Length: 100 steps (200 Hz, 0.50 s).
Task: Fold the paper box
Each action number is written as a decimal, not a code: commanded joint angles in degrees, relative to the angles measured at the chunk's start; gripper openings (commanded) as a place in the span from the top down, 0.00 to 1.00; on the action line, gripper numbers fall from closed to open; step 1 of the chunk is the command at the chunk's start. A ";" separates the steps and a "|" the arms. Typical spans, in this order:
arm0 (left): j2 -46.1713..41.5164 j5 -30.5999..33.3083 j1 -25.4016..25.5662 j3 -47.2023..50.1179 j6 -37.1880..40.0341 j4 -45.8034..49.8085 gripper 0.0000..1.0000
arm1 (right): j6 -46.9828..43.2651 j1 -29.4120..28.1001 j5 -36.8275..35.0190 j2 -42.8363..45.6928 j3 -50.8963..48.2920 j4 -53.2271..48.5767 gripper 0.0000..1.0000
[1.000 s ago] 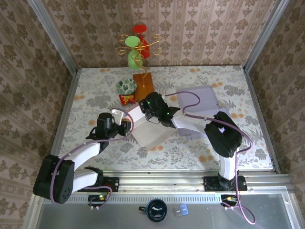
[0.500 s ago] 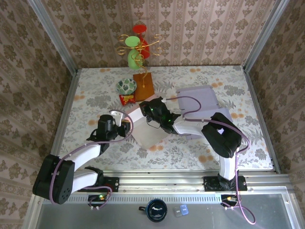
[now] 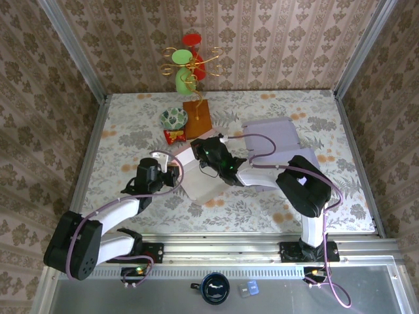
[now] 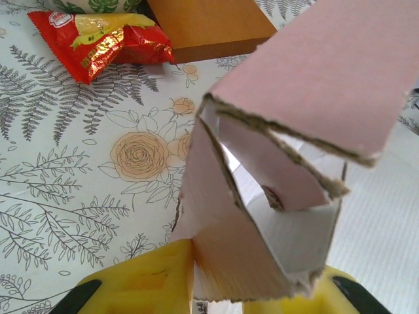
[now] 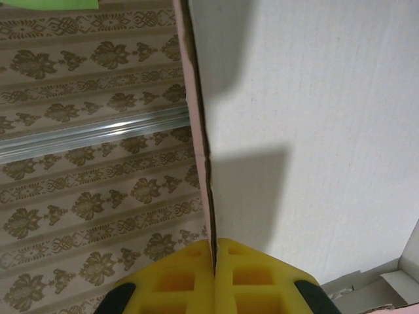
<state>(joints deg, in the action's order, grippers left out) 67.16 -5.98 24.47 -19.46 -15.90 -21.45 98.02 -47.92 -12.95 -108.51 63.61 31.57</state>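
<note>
While your left gripper narrowly pinches the paper box flaps, your right gripper clamps tight on its wall.

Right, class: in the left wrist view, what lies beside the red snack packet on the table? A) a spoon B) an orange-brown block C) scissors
B: the orange-brown block lies right next to the red snack packet on the floral table.

No readable text or labels.

Paper box, pale pink outside, white inside, partly folded, flaps raised, middle of table
</note>
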 commanded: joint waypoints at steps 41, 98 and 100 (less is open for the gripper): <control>0.61 -0.82 0.84 0.39 -4.40 -5.92 0.74 | 3.61 -1.17 -3.96 -1.78 0.28 2.35 1.00; 0.61 0.55 0.83 -0.92 -3.95 -3.64 0.79 | 5.42 -1.28 -3.93 -1.56 1.22 -0.11 1.00; 0.59 0.60 0.82 -0.88 -4.03 -3.67 0.80 | 5.49 -1.29 -3.90 -1.65 1.22 -0.09 1.00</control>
<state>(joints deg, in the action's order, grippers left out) 67.79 -5.54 24.77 -19.46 -19.29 -23.57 102.04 -48.18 -15.68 -109.10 63.35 32.71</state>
